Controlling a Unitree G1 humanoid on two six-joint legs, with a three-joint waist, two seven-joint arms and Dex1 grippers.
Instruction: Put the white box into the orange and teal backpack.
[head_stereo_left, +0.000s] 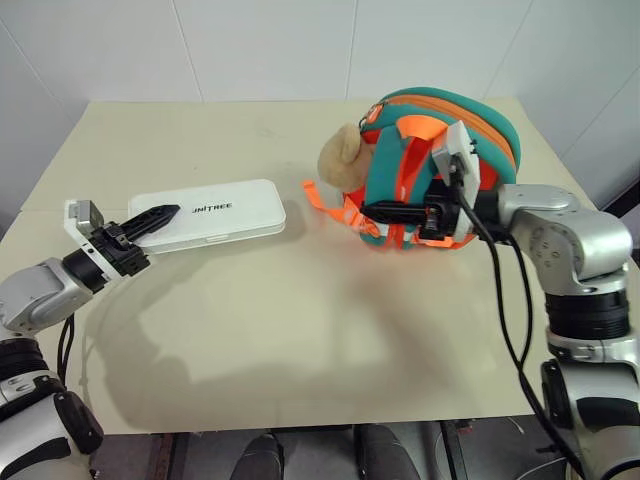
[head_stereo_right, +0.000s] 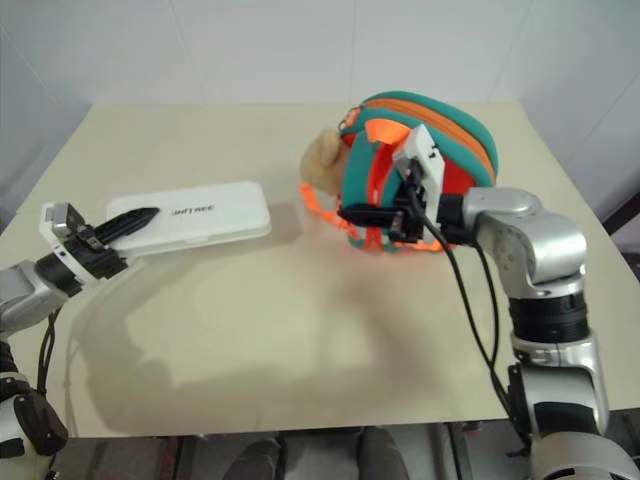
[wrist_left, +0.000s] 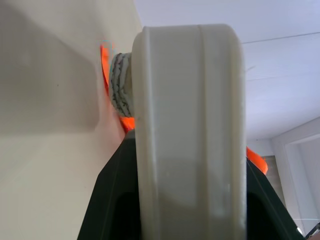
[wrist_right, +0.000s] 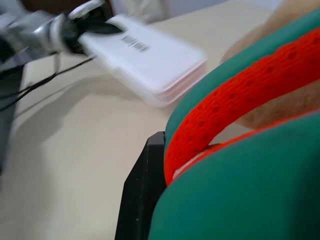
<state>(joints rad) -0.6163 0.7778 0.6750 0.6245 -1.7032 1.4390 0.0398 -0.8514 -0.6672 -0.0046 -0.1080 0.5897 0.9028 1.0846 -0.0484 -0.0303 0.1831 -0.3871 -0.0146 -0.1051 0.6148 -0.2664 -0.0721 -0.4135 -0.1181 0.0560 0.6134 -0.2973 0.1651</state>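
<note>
1. While both arms reach in over it, the cream table (head_stereo_left: 300, 340) carries the whole scene under a white wall; its surface runs bare between the two task items.
2. On the table's right half sits the orange and teal backpack (head_stereo_left: 480, 125), bulging and rounded, its orange webbing straps (head_stereo_left: 325, 200) trailing toward the centre; a tan plush animal (head_stereo_left: 343, 157) hangs at its left side.
3. Left of the backpack and well apart from it, the white box (head_stereo_left: 225, 210) is held roughly level just above the tabletop, dark lettering on its lid facing up.
4. At the box's left end, the left gripper (head_stereo_left: 160, 217) is clamped on that end, one black finger lying across the lid; the left wrist view shows the box's edge caught between the two fingers.
5. Against the backpack's front, the right gripper (head_stereo_left: 385, 211) is closed on a teal-and-orange strap; the right wrist view shows that strap pinched against a black finger (wrist_right: 142, 195).
</note>
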